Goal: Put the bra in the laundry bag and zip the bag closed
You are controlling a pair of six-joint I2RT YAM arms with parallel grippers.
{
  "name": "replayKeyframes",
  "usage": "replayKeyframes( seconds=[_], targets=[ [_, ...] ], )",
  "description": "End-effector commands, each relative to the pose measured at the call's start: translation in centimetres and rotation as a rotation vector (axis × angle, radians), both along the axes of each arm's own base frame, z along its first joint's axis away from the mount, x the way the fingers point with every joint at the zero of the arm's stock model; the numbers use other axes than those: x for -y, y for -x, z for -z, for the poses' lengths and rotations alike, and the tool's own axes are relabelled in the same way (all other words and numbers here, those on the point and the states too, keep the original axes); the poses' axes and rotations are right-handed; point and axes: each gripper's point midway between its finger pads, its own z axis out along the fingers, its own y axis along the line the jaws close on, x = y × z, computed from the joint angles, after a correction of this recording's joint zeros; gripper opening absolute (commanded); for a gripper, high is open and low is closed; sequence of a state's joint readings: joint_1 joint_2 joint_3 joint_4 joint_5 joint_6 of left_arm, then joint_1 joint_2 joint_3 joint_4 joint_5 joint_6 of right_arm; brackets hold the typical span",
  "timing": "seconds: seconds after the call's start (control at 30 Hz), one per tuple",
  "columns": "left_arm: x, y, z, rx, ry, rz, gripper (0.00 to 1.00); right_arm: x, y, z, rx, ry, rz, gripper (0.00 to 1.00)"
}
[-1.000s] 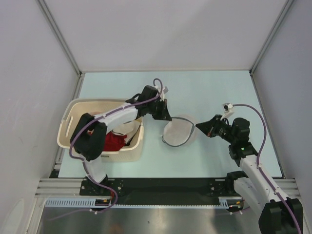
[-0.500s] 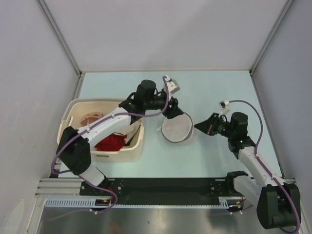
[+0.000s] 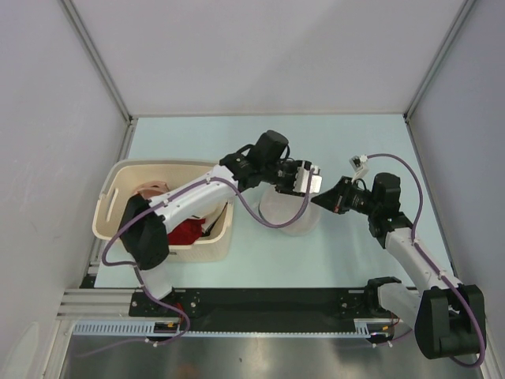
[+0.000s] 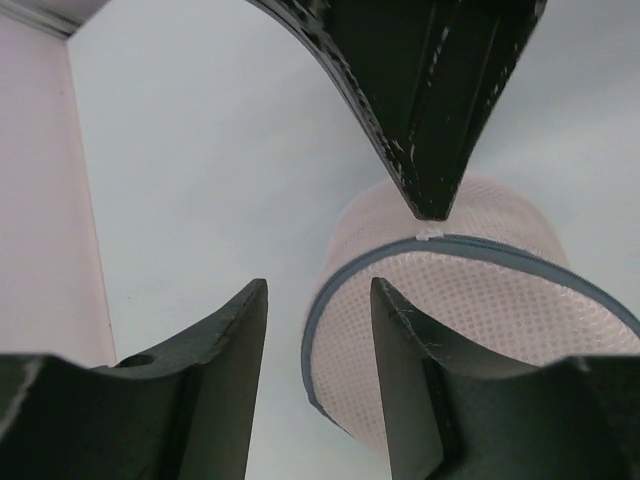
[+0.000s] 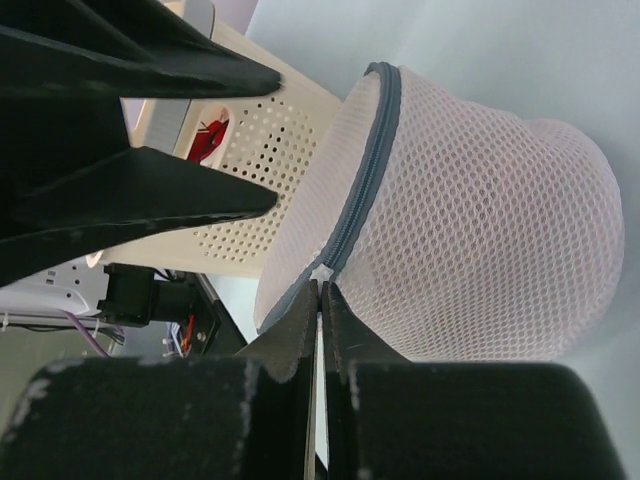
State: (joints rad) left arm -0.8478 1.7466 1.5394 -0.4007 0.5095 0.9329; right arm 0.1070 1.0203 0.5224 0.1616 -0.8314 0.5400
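Observation:
The laundry bag [image 3: 286,217] stands mid-table as a white mesh dome [image 5: 470,220] with a grey zip rim. My right gripper [image 5: 321,285] is shut on a small white tab at that zip, at the bag's right edge [image 3: 318,199]. My left gripper [image 4: 315,285] is open just beside the bag's [image 4: 470,300] rim, its fingers [image 5: 190,195] apart with nothing gripped. In the top view it hangs over the bag's far side [image 3: 302,188]. The bra does not show plainly; the mesh has only a faint pink tint.
A cream perforated basket [image 3: 110,201] stands left of the bag, under the left arm. It holds a red garment [image 3: 187,231] and a pinkish cloth [image 3: 150,189]. Grey walls close in the table on three sides.
My left gripper has opened and swung right, from the bag's left rim to its far side near the right gripper. The right gripper stayed shut and edged left.

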Motion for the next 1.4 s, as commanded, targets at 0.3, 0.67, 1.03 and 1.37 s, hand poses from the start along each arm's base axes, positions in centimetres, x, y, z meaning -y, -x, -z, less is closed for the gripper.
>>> replayKeyframes(
  seconds=[0.3, 0.67, 1.03, 1.37],
  targets=[
    [-0.2, 0.7, 3.6, 0.038, -0.228, 0.154, 0.58, -0.5, 0.0, -2.5, 0.094, -0.012, -0.054, 0.00],
    [2.3, 1.4, 4.0, 0.140, -0.219, 0.197, 0.59, -0.8, 0.4, -2.6, 0.102, -0.008, -0.077, 0.00],
    [2.9, 0.6, 6.1, 0.132, -0.279, 0.172, 0.06, -0.7, 0.7, -2.7, 0.099, 0.001, -0.074, 0.00],
    [0.9, -7.7, 3.7, -0.042, -0.099, -0.382, 0.00, 0.0, 1.3, -2.4, 0.103, 0.034, -0.028, 0.00]
  ],
)
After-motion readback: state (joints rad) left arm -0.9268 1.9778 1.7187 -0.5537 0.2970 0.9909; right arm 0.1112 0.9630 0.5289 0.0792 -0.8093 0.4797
